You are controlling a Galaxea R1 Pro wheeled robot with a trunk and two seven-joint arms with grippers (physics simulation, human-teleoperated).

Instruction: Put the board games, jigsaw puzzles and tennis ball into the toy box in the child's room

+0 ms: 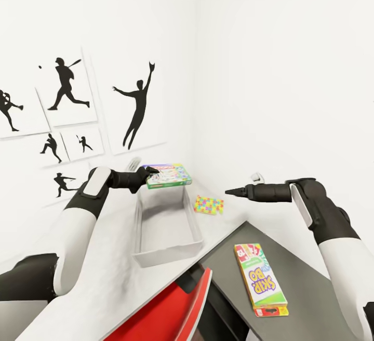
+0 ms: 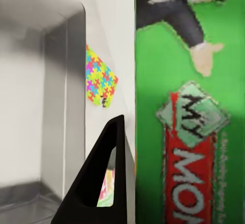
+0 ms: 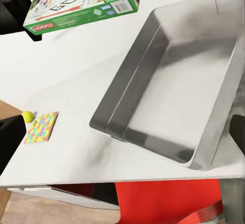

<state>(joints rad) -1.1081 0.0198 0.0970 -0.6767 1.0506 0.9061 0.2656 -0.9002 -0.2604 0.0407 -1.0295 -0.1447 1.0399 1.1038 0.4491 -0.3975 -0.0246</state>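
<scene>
The left gripper [image 1: 151, 174] clamps the green game box [image 1: 167, 175] over the bin's [image 1: 193, 224] far end, seemingly not yet inside; long axis across the bin. Right gripper [image 1: 231, 192], fingers wide apart, hovers beside

**Finishes, quick rundown**

Smooth matt pale surface [image 1: 119, 258]. Toy box [image 3: 168, 81] like dull grey plastic with a soft sheen. Printed glossy card on the green game box [image 1: 167, 176] and SKIP-BO box [image 1: 259, 278]. Shiny red chair [image 1: 171, 310]. Matt black left hand [image 1: 150, 171].
</scene>
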